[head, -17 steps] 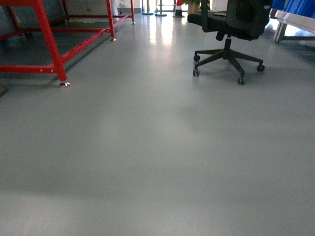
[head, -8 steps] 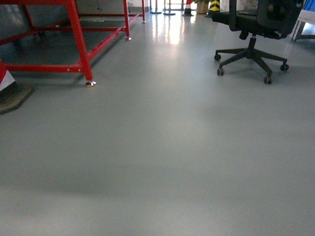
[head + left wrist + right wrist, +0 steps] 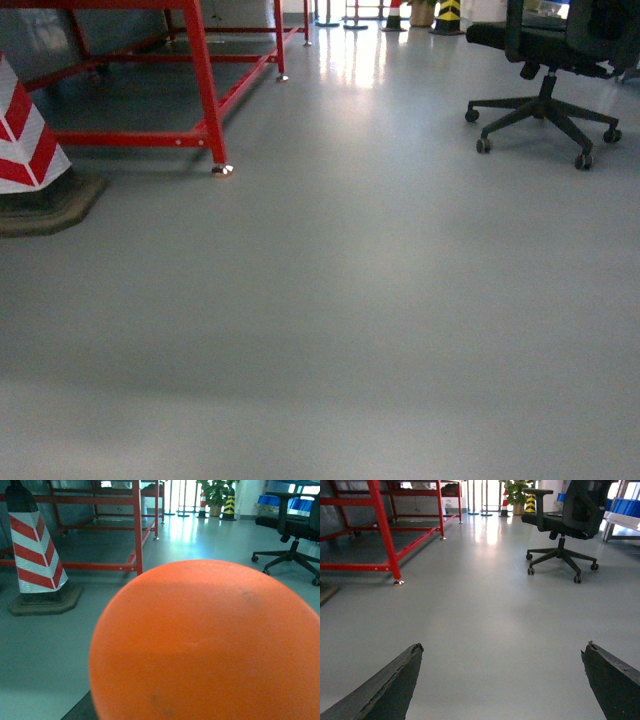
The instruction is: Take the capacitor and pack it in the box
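In the left wrist view a big smooth orange rounded thing, taken as the capacitor, fills most of the picture right at the jaws and hangs above the floor. It hides the left fingers except for a dark sliver at the lower left edge. My right gripper is open, its two dark fingertips far apart over bare grey floor with nothing between them. The box is out of view. Neither gripper shows in the head view.
A red metal frame stands at the left. A red-and-white striped cone on a dark base sits at the far left. A black office chair is at the upper right. Blue bins are far right.
The head view has swung left: the red frame and chair have slid rightward in the picture, and the striped cone has come partly into view at the left edge.
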Tool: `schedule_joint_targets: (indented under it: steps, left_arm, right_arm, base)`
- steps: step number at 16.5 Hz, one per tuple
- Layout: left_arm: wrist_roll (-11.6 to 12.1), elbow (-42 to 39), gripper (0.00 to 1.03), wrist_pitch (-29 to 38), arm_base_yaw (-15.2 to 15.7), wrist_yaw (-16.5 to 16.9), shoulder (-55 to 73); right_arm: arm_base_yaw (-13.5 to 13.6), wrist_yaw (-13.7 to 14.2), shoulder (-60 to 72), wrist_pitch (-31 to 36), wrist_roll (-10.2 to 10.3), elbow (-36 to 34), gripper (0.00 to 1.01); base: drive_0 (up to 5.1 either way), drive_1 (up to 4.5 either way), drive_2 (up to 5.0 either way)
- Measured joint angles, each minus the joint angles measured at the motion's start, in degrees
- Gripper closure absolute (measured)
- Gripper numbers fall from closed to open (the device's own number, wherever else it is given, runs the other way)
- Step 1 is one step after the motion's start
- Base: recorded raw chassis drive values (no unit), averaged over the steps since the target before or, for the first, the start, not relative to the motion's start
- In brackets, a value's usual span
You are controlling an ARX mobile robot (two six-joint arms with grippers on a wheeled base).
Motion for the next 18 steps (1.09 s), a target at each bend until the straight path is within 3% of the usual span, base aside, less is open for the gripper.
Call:
schedule_joint_targets:
  steps: [18]
  left_arm:
    - [0.00, 0.00, 0.59, 0.02, 0.00, -0.09, 0.00]
  right_arm:
    - [0.00, -0.02, 0.00, 0.15, 0.00, 0.00, 0.03]
  base:
    - [-5.0, 2.46, 2.5]
